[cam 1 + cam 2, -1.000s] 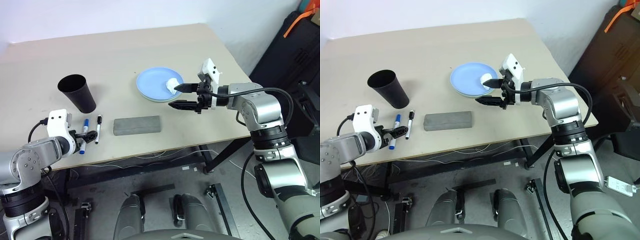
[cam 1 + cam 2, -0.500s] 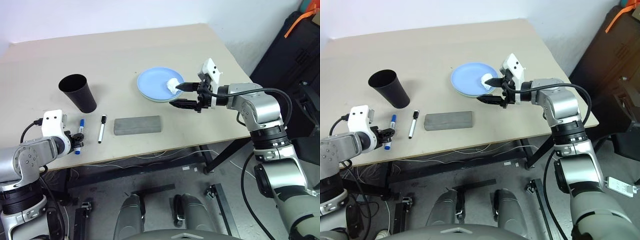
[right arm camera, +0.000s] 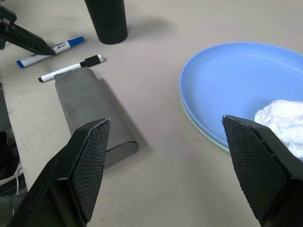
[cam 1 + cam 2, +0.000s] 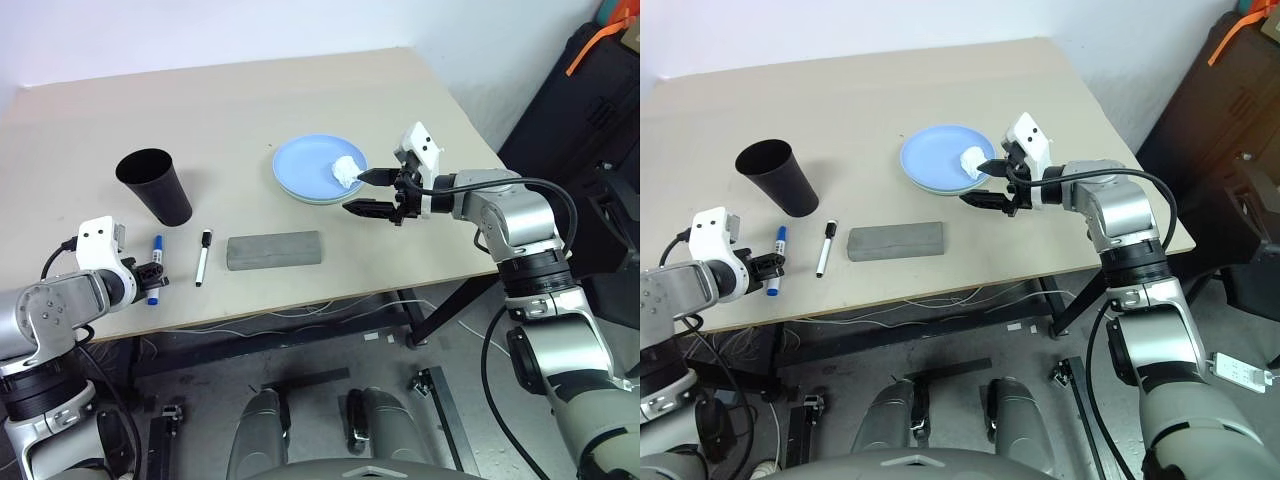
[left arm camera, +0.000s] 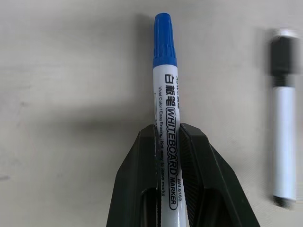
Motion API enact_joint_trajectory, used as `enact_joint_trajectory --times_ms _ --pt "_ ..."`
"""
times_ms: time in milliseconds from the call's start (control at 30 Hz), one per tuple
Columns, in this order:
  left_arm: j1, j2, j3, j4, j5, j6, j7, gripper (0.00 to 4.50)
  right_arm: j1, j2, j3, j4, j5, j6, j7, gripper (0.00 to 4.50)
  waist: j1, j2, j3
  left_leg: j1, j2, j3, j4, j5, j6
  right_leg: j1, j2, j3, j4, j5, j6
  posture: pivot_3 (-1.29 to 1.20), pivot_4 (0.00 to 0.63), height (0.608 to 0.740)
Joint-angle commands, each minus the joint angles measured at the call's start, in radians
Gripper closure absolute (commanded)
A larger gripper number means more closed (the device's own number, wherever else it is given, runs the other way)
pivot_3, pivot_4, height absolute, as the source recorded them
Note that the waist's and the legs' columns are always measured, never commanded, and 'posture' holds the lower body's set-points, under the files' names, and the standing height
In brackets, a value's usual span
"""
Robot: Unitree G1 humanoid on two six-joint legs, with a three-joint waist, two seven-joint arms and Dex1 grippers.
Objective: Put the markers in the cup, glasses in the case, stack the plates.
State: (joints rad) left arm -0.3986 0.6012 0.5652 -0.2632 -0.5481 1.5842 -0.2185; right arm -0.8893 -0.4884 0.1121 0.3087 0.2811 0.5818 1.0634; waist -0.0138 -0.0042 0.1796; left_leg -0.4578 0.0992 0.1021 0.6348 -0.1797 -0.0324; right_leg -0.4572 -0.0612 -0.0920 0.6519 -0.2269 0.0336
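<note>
Beige rectangular table [image 4: 240, 110] w/ task items. Left gripper [image 5: 168, 137], black 2-finger type, sits at the table's near-left corner, fingers clamped on the white barrel of the blue-capped whiteboard marker [image 5: 165, 118]; cap end pts away from the gripper, toward the far edge. Whether the marker is touching the tabletop or lifted off it cannot be told. Slimmer black-capped white marker [image 4: 202, 257] lies flat on the table just beside the blue one, on its right, roughly parallel, free of either gripper. Tall tapered matte black cup [image 4: 155, 185] stands upright near the left edge, just beyond the two markers, mouth up. Flat grey frosted-plastic rectangular case [image 4: 274, 250] lies closed near the near edge, approx. mid-table, just right of the black-capped marker. Light blue round shallow plastic plate [image 4: 305, 165] rests stacked on a pale mint green plate [image 3: 203, 135], of which a thin rim shows beneath; stack sits right of centre. Small crumpled white tissue [image 4: 347, 170] lies on the blue plate's right side. Right gripper [image 4: 365, 193] hovers at the stack's right rim, fingers spread wide and holding nothing, one finger [image 3: 258, 165] close to the tissue.
</note>
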Motion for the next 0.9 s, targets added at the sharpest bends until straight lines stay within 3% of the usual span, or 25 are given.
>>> enact_joint_trajectory --times_ms 33,167,367,567,900 --pt "0.000 0.078 -0.006 -0.093 -0.074 0.010 -0.108 4.24 -0.029 0.002 -0.018 -0.049 0.040 -0.008 0.037 0.51 -0.001 0.000 0.000 0.000 0.000 0.000 0.000 0.000 0.000 0.000 0.000 0.000 0.000 0.000 0.000 0.00 0.150 0.738" --pt "0.023 0.150 -0.044 -0.188 -0.156 -0.076 -0.244 4.24 -0.003 -0.008 -0.023 -0.109 0.087 0.012 0.088 0.51 0.000 0.000 0.000 0.000 0.000 0.000 -0.001 0.000 0.000 -0.001 0.000 0.001 -0.001 0.000 0.000 0.00 0.150 0.738" --pt "-0.010 0.113 -0.118 -0.185 -0.072 -0.512 -0.319 4.24 0.016 -0.014 -0.035 -0.172 0.134 0.038 0.106 0.51 0.003 0.000 0.000 0.000 0.000 0.001 0.000 0.000 -0.001 0.000 0.000 0.001 -0.001 0.000 -0.001 0.00 0.150 0.738" --pt "-0.134 0.022 -0.160 -0.067 -0.006 -0.815 -0.293 4.24 0.006 -0.003 -0.039 -0.158 0.128 0.037 0.057 0.51 0.003 0.000 0.000 0.000 0.000 0.001 0.002 0.000 0.000 0.001 0.000 0.002 -0.001 0.001 -0.001 0.00 0.150 0.738" --pt "-0.237 0.016 -0.272 0.308 0.318 -1.368 -0.195 4.24 0.022 0.001 -0.043 -0.171 0.131 0.035 -0.007 0.51 0.003 0.000 0.000 -0.001 0.000 0.001 0.003 0.000 0.000 -0.001 0.002 0.003 -0.001 0.003 0.002 0.00 0.150 0.738"
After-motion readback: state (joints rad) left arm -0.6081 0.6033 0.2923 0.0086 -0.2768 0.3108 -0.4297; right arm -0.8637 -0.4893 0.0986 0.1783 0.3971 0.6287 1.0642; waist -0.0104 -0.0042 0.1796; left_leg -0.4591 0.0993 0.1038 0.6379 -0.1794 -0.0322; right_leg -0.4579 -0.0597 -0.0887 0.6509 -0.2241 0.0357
